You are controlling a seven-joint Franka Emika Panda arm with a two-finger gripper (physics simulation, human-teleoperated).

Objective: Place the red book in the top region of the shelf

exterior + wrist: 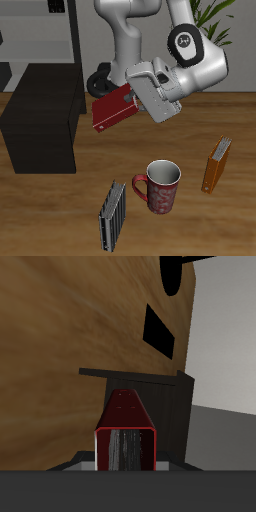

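Red book (110, 111) held aloft in claw (128, 98), beside shelf (40, 130), above mug (161, 187).

A simulated study or home-office corner

We see a wooden table (200, 215) bearing a red-patterned mug (161, 187), with an orange-yellow book (216, 165) and a grey striped book (112, 213) standing beside that mug, and a potted plant (215, 14) far behind it.

Wooden desk (60, 215) here. Sitting on it: the black shelf (40, 130) off to one side, a red patterned mug (161, 187) near the middle, a grey striped book (112, 215) by the front edge, and an orange-yellow book (216, 166) standing upright beyond the mug.
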